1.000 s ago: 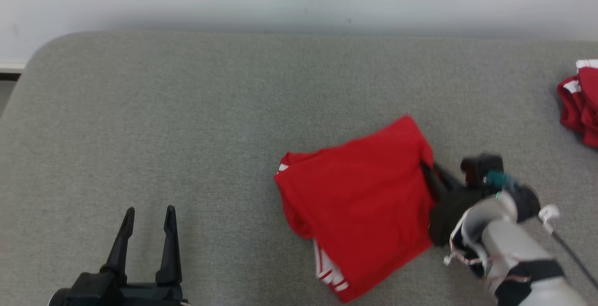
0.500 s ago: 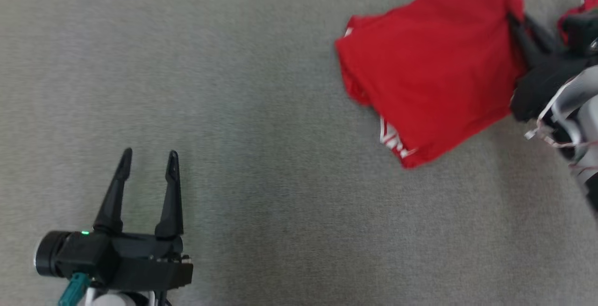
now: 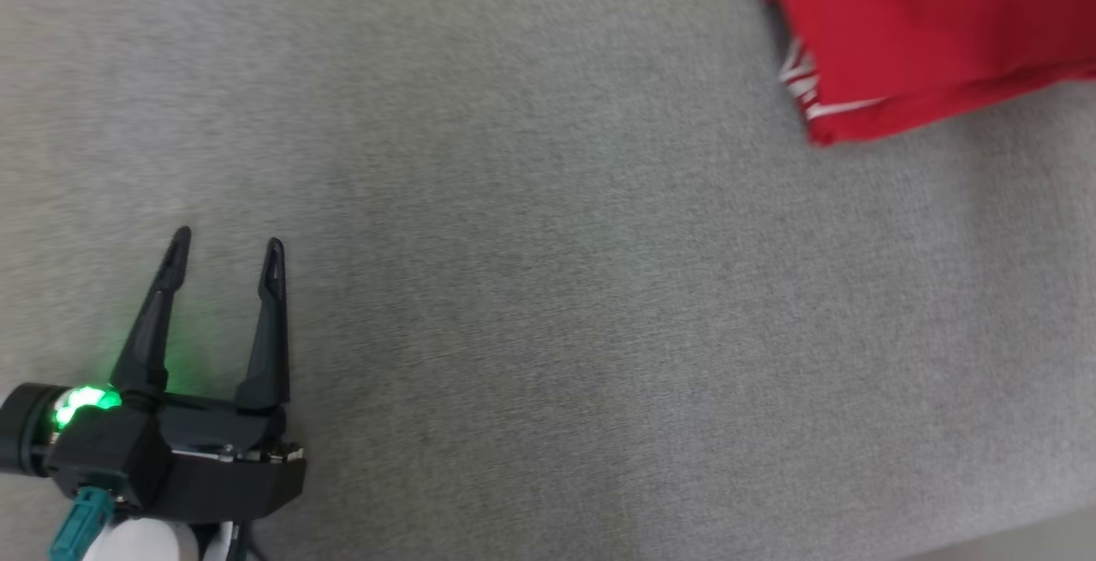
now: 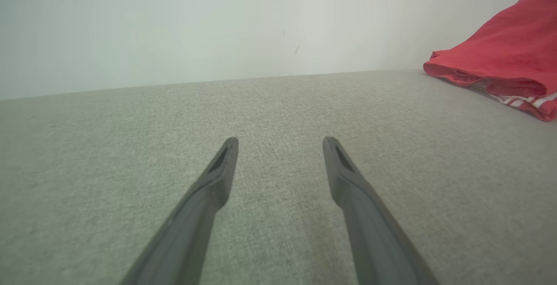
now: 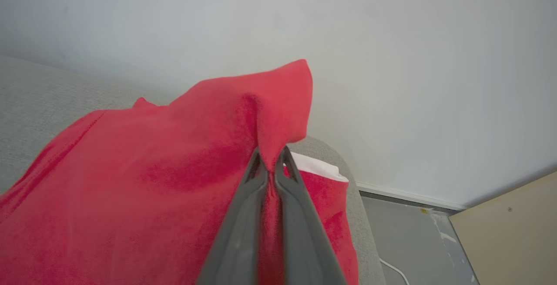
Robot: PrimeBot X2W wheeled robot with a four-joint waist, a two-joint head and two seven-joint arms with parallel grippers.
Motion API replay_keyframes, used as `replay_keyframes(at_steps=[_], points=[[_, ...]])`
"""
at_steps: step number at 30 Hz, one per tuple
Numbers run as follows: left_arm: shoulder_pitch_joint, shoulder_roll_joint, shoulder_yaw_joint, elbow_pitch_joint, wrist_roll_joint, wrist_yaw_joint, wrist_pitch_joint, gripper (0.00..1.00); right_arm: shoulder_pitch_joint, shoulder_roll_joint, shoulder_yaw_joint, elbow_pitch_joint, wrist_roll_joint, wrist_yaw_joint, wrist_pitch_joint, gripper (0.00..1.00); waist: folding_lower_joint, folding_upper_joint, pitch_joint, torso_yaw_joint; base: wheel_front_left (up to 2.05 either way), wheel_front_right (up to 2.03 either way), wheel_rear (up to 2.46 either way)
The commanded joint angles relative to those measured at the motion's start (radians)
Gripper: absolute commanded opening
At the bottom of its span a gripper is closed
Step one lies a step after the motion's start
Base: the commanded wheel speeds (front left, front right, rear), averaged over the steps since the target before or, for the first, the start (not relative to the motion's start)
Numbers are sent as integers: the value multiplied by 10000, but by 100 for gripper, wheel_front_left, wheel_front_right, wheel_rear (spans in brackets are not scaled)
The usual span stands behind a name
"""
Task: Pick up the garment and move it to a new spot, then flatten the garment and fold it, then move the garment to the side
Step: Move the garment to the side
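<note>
I had the red soft-knit garment (image 3: 925,21), white-striped at the hem, lying folded at the far right of the grey woven surface (image 3: 548,287). Right tool (image 5: 270,154) was clamped on a bunched corner. Left tool (image 3: 228,241) was near left, fingers apart, empty. Plain pale wall (image 4: 174,24) stood behind.

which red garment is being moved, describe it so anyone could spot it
On the grey cushioned surface, look toward its right end. The folded red garment lies there, white stripes at its near edge. Unlike the second red piece behind it, its corner is pinched between the right gripper's fingers.
</note>
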Motion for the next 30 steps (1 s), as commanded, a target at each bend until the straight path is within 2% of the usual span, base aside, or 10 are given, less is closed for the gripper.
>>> replay_keyframes(at_steps=[1, 6, 14, 22, 23, 24, 25, 30], points=[[-166, 109, 34, -104, 100, 19, -27, 100, -269, -252, -24, -19, 10, -33, 124, 0, -2, -2, 633, -583, 0, 0, 0], [-138, 267, -3, -276, 118, 19, -24, 100, -722, -895, -133, 253, 115, -34, 382, 0, -2, -2, 852, -613, 0, 0, 0], [-237, 360, -113, -374, 71, 39, 0, 100, -1209, -1907, 494, 979, -134, -33, 785, 0, -2, -2, 1118, -407, 0, 0, 0], [-294, 436, -90, -425, 15, 131, 32, 100, -1677, -1977, 638, 2028, -440, -33, 715, 0, -2, -2, 1312, -281, 0, 0, 0], [-310, 449, -90, -414, 6, 139, 33, 100, -1753, -1964, 640, 2185, -507, -33, 666, 5, -2, -2, 1330, -266, 0, 0, 0], [-332, 457, -91, -405, -7, 141, 33, 100, -1853, -1969, 639, 2311, -609, -33, 570, 5, -2, -2, 1346, -247, 0, 0, 0], [-346, 463, -90, -385, -19, 151, 31, 100, -1947, -1944, 566, 2464, -644, -34, 441, 100, -2, -2, 1346, -232, 0, 0, 0], [-256, 401, -72, -174, -79, 203, 18, 100, -2246, -1552, 361, 2913, -940, -33, -355, 100, -2, -2, 998, -148, 0, 0, 0]])
